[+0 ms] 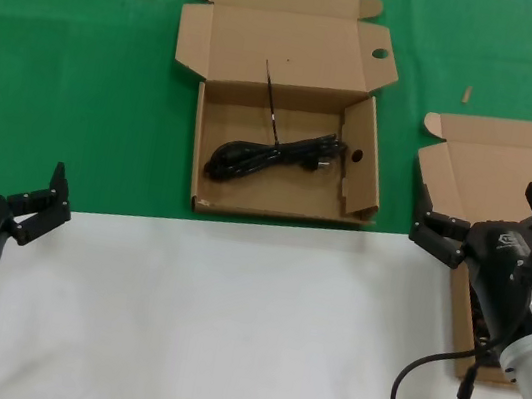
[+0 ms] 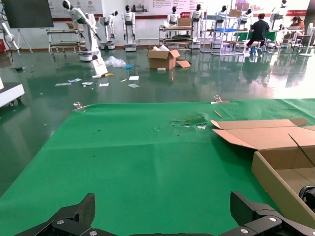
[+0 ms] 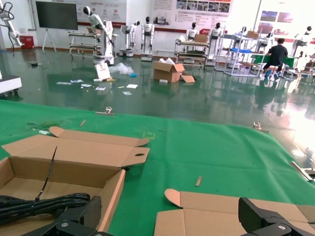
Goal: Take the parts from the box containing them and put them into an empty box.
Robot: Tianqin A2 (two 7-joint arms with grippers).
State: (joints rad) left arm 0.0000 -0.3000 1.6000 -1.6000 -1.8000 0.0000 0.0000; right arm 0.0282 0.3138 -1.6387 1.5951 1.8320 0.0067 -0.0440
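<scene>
**Risk Points and Item Count**

Right gripper (image 1: pixel 492 227) hangs open over the plain brown cardboard box (image 1: pixel 474 162) at the right; its contents are mostly hidden. Left gripper (image 1: pixel 40 201) is open, parked near left.

Risk, as a judgement: a loose coil may snag the box wall on lifting.

Count: 2 boxes; 1 coiled black power cord (image 1: pixel 271 155) visible, lying in the brown cardboard box with round holes (image 1: pixel 208 194), far centre of the worktop (image 1: pixel 227 315).

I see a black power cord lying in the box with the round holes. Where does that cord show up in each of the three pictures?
Head view: the black power cord lies across the floor of the box with round holes, centre top.
Left wrist view: only a dark sliver at the right edge, probably the cord.
Right wrist view: bottom left, in the same box.
Shared landmark: the thin black cable tie standing in that box.
</scene>
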